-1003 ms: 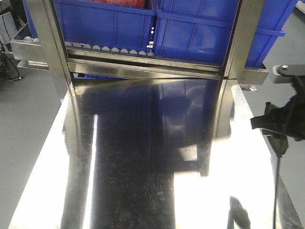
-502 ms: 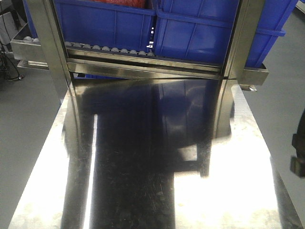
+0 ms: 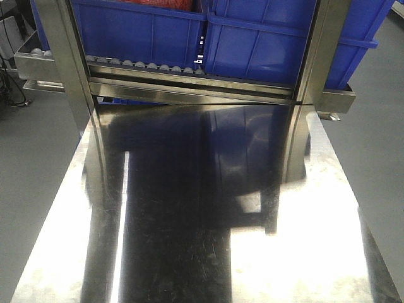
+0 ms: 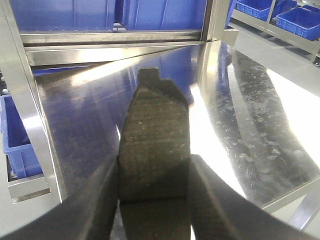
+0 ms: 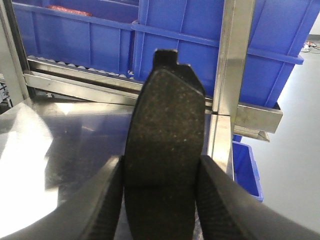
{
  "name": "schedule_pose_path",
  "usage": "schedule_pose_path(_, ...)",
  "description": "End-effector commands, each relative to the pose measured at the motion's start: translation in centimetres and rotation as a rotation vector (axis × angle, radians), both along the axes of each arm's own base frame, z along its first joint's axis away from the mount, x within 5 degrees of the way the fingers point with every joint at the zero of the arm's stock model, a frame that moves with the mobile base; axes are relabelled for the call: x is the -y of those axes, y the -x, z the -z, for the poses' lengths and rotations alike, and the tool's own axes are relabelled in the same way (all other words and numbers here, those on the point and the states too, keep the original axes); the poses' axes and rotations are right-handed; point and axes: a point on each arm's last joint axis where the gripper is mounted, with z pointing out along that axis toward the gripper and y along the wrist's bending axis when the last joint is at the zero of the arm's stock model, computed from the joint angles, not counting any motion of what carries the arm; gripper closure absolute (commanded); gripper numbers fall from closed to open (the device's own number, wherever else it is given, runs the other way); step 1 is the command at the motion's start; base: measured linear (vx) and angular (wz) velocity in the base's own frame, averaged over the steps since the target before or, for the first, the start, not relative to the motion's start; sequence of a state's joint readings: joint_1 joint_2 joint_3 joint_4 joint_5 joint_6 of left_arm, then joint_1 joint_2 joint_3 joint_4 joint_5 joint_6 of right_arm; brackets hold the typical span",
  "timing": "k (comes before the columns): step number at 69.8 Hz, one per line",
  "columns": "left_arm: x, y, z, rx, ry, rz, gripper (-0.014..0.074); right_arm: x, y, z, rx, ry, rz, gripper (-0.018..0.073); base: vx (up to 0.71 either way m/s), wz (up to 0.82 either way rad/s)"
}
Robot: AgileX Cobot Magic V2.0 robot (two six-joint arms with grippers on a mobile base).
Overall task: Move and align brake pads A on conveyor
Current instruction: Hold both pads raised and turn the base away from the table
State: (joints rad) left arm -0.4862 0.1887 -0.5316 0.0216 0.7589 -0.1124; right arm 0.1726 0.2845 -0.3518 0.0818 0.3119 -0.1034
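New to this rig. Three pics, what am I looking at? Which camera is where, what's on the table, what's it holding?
It is a two-armed robot on a mobile base, with one camera looking forward and one on each wrist. The front view shows a shiny steel tabletop with nothing lying on it, and blue bins on a roller rack behind it. Neither arm is in that picture. The left wrist view looks along the left gripper, which is shut on a brake pad. The pad is a rough dark grey piece with a small end tab, held above the tabletop. The right wrist view shows the right gripper shut on a second brake pad, facing the bins. The roller rack under the bins is a conveyor.
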Motion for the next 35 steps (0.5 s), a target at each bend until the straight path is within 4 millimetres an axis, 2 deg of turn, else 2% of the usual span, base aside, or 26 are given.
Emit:
schedule_pose_path(1, 0.18, -0.20, -1.41, 0.085, 0.051, 0.010, 0.0603, 0.06, -0.06, -2.02, 0.144, -0.015, 0.007, 0.0561, 0.00, 0.00)
schedule_pose_path(35, 0.18, -0.20, -1.41, 0.085, 0.051, 0.010, 0.0603, 0.06, -0.05, -1.97, 0.137, -0.014, 0.006, 0.0561, 0.00, 0.00)
